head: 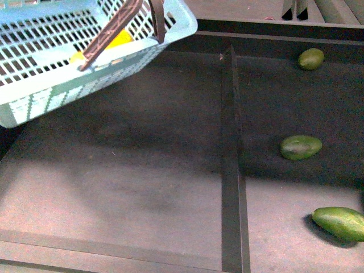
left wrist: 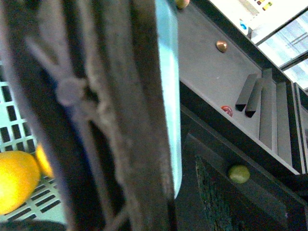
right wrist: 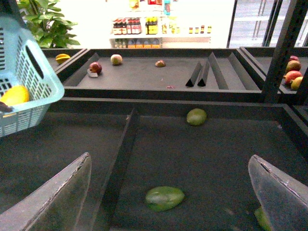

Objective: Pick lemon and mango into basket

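The light teal basket (head: 40, 85) hangs tilted above the back left of the dark tray, with a yellow lemon (head: 119, 40) inside. My left gripper is shut on its brown handle (left wrist: 110, 120), which fills the left wrist view and hides the fingers; the lemon (left wrist: 17, 180) shows on the lattice floor. Three green mangoes lie in the right compartment: far (head: 311, 58), middle (head: 301, 147) and near (head: 341, 223). My right gripper (right wrist: 169, 159) is open above the middle mango (right wrist: 164, 198), not touching it.
A raised divider (head: 230, 159) splits the dark tray into left and right compartments. Behind it is another bin with wedge dividers (right wrist: 202, 72) and several loose fruits (right wrist: 116, 59). More fruit (right wrist: 292, 76) lies in a bin at the far right.
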